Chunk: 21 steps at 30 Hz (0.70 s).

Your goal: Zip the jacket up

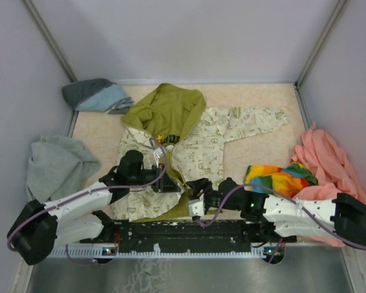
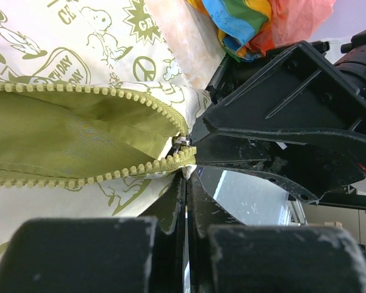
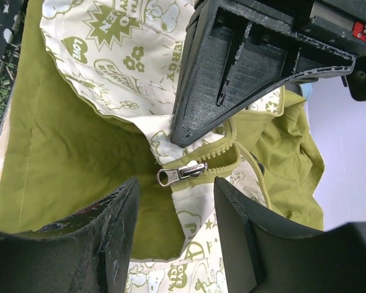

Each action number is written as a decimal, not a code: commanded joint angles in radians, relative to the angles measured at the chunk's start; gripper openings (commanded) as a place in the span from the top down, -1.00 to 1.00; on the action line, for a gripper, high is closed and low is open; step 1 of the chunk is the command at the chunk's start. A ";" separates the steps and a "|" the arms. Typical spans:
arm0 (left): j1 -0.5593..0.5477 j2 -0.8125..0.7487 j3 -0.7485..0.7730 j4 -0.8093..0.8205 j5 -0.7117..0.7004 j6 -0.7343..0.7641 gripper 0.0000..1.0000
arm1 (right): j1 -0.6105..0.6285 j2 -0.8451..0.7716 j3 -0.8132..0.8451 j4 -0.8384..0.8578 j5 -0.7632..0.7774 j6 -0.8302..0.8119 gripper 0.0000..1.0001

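Observation:
The cream jacket (image 1: 213,143) with olive prints lies spread on the table, its olive hood (image 1: 165,110) at the far end and its front parted over the olive lining (image 3: 79,152). The two zipper rows (image 2: 79,91) meet at the silver slider and pull (image 3: 182,173) near the hem. My left gripper (image 1: 171,183) is shut, its tips (image 2: 186,173) pinching the jacket's cream edge right beside the zipper's bottom end. My right gripper (image 3: 176,181) faces it, open, one finger on each side of the pull and touching nothing.
A grey sweatshirt (image 1: 55,165) is bunched at the left, and a blue-grey garment (image 1: 97,94) lies at the far left. A peach-pink garment (image 1: 329,159) and a rainbow cloth (image 1: 280,177) lie at the right. The black rail (image 1: 183,231) runs along the near edge.

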 commanded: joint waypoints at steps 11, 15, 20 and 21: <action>0.006 0.035 0.020 0.068 0.065 -0.016 1.00 | 0.028 0.071 -0.059 0.304 0.086 -0.048 0.01; 0.006 0.038 0.019 0.071 0.067 -0.016 1.00 | 0.033 0.073 -0.054 0.316 0.075 -0.037 0.09; 0.006 0.037 0.014 0.065 0.064 -0.013 1.00 | 0.034 0.043 -0.044 0.277 0.051 -0.019 0.25; 0.006 0.037 0.013 0.065 0.063 -0.012 1.00 | 0.033 0.037 -0.039 0.257 0.043 -0.014 0.29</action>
